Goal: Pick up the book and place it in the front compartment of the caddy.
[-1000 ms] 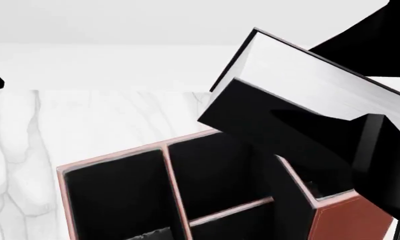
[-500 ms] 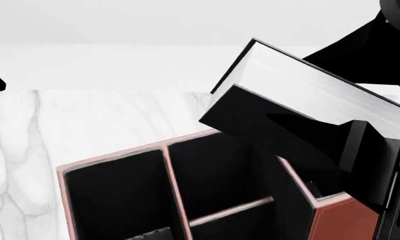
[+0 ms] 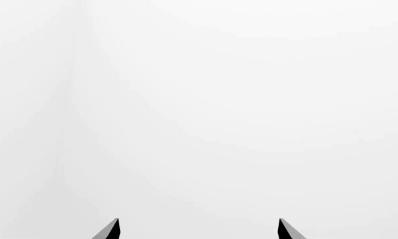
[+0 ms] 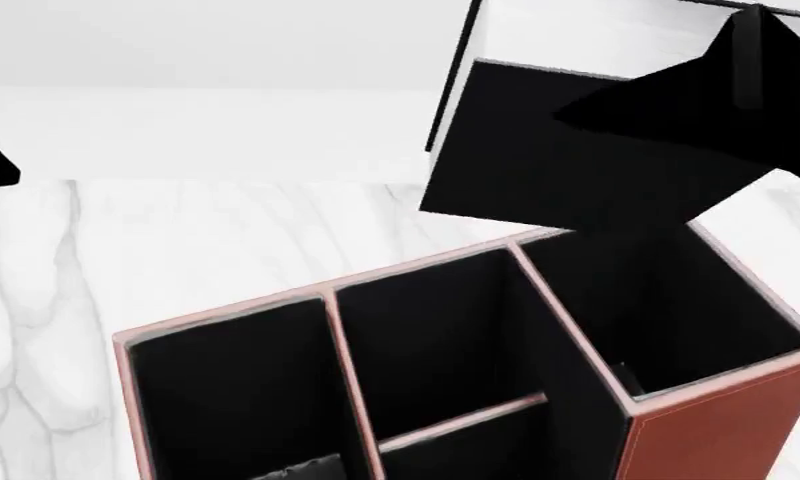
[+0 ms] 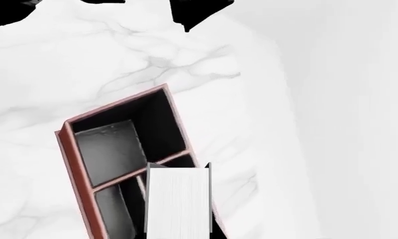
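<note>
"Where is the book [image 4: 574, 150]?"

"Up in the air, at about one o'clock from the caddy [image 4: 700, 440]. It hangs tilted above the box, not touching it. I can see its black cover and its white pages."

"Who holds it?"

"The right gripper [image 4: 740, 95]. It is pinching the book near the top corner."

"Is the book in the front compartment [image 4: 420, 340] yet?"

"No. That black cell with the thin pink divider has no book in it. The tall cell [image 4: 667, 310] sits at three o'clock from it."

"And the left gripper [image 3: 197, 230]?"

"Its two pointed tips stand spread apart, holding nothing, with only white behind them."

"What is the caddy on?"

"A white marble table [image 4: 173, 240]."
</note>
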Available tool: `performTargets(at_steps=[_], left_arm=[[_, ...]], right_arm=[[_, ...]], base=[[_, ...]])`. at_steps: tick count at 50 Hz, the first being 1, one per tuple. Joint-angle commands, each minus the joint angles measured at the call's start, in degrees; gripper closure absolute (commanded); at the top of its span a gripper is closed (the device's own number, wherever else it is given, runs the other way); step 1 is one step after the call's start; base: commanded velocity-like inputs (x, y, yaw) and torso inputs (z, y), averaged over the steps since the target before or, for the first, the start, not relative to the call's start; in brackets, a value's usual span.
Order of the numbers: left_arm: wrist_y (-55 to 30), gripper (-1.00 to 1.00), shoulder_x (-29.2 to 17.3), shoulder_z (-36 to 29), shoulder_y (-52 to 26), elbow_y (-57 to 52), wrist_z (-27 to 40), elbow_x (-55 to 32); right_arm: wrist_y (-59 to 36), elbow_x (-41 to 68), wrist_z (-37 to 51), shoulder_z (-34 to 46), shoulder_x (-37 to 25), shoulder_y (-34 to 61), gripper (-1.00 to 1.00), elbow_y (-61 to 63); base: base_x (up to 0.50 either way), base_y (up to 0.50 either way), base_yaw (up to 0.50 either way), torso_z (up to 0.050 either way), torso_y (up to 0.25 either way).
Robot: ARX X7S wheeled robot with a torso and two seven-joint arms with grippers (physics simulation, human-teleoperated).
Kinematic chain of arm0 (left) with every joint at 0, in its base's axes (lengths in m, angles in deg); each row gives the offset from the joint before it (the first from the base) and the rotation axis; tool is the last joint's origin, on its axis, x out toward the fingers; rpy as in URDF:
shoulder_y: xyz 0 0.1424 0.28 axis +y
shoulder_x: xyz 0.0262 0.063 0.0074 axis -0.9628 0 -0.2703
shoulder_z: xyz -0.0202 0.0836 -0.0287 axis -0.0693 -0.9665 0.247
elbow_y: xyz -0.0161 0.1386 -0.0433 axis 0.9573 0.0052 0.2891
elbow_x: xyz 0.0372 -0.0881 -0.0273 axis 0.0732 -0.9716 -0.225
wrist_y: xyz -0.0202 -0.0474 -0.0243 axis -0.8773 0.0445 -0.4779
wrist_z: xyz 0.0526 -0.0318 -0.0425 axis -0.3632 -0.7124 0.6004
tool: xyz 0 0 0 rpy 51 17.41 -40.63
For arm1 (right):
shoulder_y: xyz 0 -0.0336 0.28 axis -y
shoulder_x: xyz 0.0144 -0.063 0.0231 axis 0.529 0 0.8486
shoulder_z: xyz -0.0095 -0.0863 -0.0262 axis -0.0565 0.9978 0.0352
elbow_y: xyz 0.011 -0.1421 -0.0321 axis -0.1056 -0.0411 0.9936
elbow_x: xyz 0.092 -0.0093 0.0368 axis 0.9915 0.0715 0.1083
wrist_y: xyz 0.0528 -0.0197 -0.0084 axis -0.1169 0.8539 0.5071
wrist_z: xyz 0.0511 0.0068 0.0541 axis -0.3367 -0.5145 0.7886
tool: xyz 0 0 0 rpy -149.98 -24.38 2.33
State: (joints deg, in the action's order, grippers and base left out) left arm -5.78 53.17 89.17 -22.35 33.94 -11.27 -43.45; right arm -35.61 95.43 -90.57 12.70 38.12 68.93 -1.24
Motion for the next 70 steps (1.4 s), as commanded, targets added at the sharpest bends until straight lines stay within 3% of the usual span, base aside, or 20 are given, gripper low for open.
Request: performTargets(at_steps=[1, 32, 70], left_arm=[[0.01, -1.0, -0.11, -0.3, 0.06, -0.28, 0.24, -0.06], [-0.54, -1.0, -0.77, -0.53, -0.46, -0.57, 0.85, -0.58], [0.04, -1.0, -1.11, -1.09, -0.17, -0.39, 1.17, -0.79]], right_arm=[[16.67, -5.54, -6.46, 10.76, 4.89, 3.89, 1.0, -13.77], [32.77, -6.03, -3.69, 13.95, 13.52, -4.92, 1.0, -29.24], [40.29, -1.91, -5.06, 16.9, 22.71, -11.91, 1.0, -43.32]], base=[[0.0, 0.0, 0.0, 0.0, 0.0], [0.0, 0.0, 0.0, 0.0, 0.001], [0.0, 0.0, 0.0, 0.0, 0.001]])
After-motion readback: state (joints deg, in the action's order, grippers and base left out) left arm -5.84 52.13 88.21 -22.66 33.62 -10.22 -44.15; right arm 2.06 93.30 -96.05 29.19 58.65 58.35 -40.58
